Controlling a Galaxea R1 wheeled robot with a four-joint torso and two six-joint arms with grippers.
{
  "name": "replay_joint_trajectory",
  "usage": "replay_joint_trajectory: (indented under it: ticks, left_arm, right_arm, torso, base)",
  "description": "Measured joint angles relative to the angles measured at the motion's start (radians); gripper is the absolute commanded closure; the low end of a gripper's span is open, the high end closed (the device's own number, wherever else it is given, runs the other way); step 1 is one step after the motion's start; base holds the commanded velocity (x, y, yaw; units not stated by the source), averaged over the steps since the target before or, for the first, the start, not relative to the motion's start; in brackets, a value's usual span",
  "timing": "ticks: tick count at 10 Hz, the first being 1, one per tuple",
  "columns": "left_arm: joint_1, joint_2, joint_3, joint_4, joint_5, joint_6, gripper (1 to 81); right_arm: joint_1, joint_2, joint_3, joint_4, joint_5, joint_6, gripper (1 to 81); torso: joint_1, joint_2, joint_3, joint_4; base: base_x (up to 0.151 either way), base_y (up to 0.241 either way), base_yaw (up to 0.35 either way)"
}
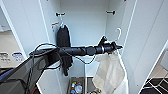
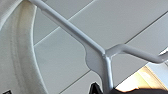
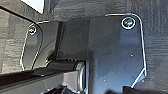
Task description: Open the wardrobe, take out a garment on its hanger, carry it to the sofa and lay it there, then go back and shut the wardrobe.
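The left gripper (image 1: 115, 46), reaching into the open tall white wardrobe (image 1: 146, 35), is clenched on the thin white plastic hanger (image 1: 118, 33) just below its hook, with the creamy white T-shirt (image 1: 111, 71) draped beneath toward five o'clock. The hook points to twelve o'clock, apparently off the rail, the garment's long axis vertical. The shirt could slide off a tilted hanger, or snag the right door edge. The right gripper is open.
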Motion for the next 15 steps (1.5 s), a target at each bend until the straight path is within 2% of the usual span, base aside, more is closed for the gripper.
replay_joint_trajectory:
  ticks: [2, 10, 13, 15]
  left_arm:
    - [0.011, 0.000, 0.003, 0.021, -0.001, 0.000, 81.1]
    - [0.037, -0.016, 0.059, 0.061, 0.002, -0.001, 81.1]
    - [0.064, -0.076, 0.132, 0.090, 0.024, -0.003, 81.1]
    - [0.139, -0.151, 0.166, 0.139, 0.030, -0.003, 81.1]
  right_arm:
    - [0.001, 0.000, 0.000, 0.000, 0.004, 0.000, 1.0]
    - [0.000, 0.000, 0.000, 0.000, 0.005, 0.000, 1.0]
    - [0.001, 0.000, 0.000, 0.000, 0.006, 0.000, 1.0]
    - [0.001, 0.001, 0.000, 0.000, 0.006, 0.000, 1.0]
  torso:
    - [0.000, 0.000, 0.000, 0.000]
    - [-0.001, -0.001, 0.000, 0.000]
    - [-0.001, -0.001, 0.000, 0.000]
    - [-0.001, -0.001, 0.000, 0.000]
  base:
    - [-0.107, 0.000, 0.000]
    - [0.000, 0.000, 0.000]
    - [0.000, 0.000, 0.000]
    - [0.000, 0.000, 0.000]
